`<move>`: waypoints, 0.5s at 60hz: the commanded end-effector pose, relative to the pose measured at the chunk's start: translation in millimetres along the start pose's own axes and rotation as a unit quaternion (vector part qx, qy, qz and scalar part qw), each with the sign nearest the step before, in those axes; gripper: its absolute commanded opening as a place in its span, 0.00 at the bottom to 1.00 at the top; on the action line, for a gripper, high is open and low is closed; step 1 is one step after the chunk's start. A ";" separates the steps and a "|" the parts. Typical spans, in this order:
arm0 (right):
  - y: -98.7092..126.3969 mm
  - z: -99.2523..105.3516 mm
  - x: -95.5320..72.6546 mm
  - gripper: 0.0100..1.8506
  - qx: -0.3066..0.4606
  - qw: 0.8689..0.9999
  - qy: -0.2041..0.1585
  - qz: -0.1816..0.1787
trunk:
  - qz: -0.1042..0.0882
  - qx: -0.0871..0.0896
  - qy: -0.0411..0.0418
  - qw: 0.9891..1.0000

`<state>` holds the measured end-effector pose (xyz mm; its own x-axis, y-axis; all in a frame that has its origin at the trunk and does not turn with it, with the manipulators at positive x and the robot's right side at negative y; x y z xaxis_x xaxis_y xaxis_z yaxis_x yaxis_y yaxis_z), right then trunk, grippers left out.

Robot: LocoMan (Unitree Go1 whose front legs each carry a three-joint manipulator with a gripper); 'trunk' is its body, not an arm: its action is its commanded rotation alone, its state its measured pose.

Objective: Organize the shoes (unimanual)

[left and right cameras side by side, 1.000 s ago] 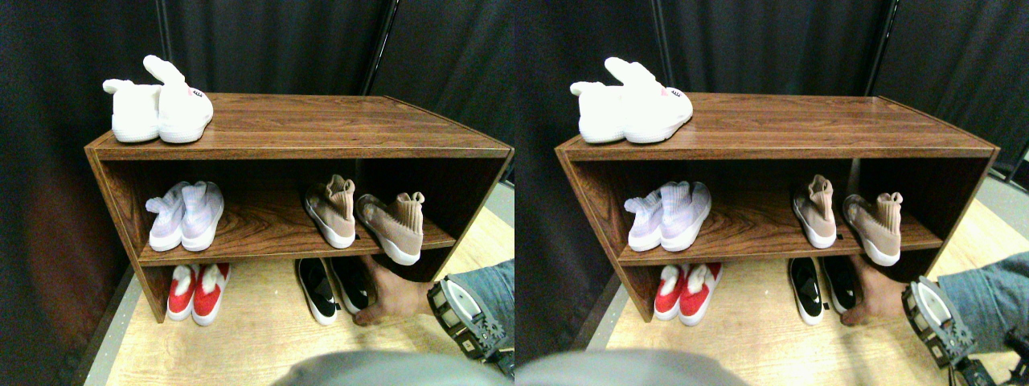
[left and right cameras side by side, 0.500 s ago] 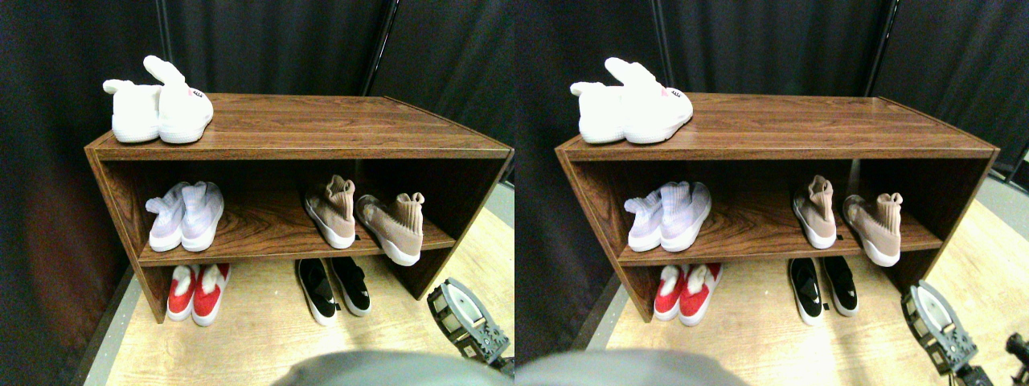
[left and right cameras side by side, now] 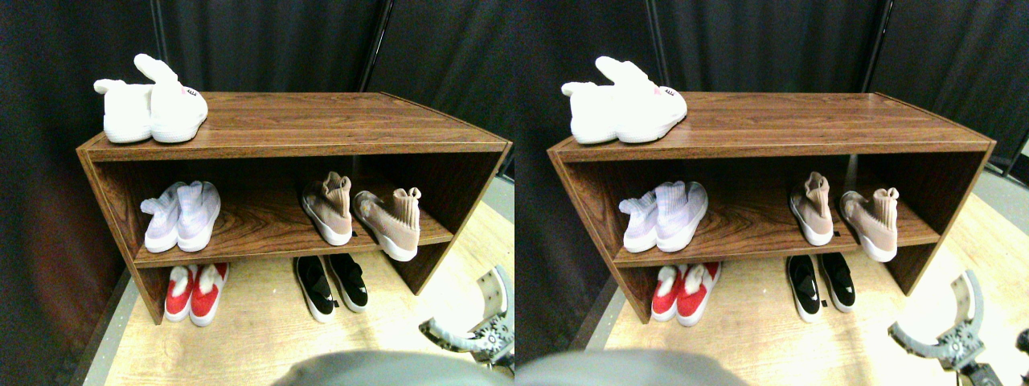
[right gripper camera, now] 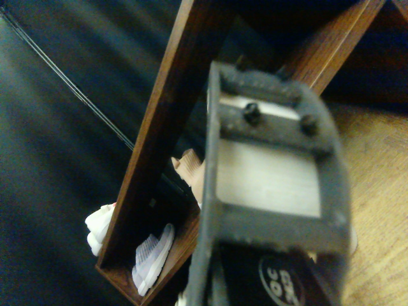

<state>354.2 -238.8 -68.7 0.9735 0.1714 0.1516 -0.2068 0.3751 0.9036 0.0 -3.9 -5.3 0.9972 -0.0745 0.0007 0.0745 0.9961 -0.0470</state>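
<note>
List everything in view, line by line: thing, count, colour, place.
shoe rack: one, dark brown wood, standing on the pale wood floor.
bunny-ear slippers: one pair, fluffy white, rack top, left end.
lavender sneakers: one pair, middle shelf, left.
tan sneakers: one pair, white soles, middle shelf, right; the outer one sits askew, sticking out over the shelf edge.
red slippers: one pair, white trim, floor under the rack, left.
black slip-ons: one pair, white soles, floor under the rack, right.
curtain: dark, behind the rack.
right hand: one, grey, open, lower right, holding nothing.
</note>
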 end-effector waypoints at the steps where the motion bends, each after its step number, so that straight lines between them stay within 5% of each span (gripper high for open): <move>1: 7.4 1.1 10.3 0.93 0.006 1.000 0.002 0.018 | -0.003 -0.010 -0.006 1.000; 30: -20.4 8.5 65.2 0.93 0.052 0.998 0.018 -0.024 | 0.008 -0.017 -0.009 1.000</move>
<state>417.9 -240.9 -73.7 0.9778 0.1958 0.0752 -0.1279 0.2729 0.9535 1.1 -3.2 -4.3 0.9979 -0.0643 0.0042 0.0644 0.9961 -0.0610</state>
